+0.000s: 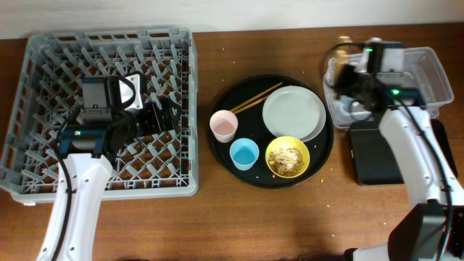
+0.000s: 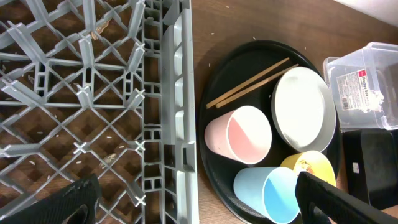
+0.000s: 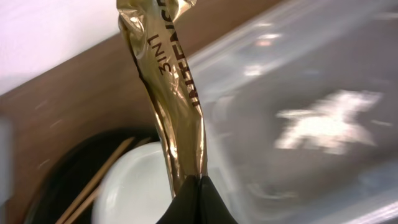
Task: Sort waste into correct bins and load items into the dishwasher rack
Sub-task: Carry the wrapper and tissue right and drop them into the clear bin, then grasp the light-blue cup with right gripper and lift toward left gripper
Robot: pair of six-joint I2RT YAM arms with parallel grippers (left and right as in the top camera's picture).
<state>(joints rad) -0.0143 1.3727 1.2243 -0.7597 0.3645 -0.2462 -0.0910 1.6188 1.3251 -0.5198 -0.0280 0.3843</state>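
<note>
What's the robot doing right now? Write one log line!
right gripper: shut on wrapper | by tub | left gripper: open, over rack

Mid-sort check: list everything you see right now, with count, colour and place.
dishwasher rack: 1, grey, table's left
round tray: 1, black, centre
plate: 1, pale grey, round tray's far right
bowl: 1, yellow, round tray's near side
food scraps: uncounted, pale-brownish, in bowl
pink cup: 1, round tray's left
light-blue cup: 1, beside pink cup
chopsticks: 2, wooden, round tray's far side
tub: 1, clear, far right
flat tray: 1, black, nearer than tub
wrapper: 1, brown-gold, in right pincer
left pincer: open, above rack
right pincer: shut on wrapper, tub's left end
</note>
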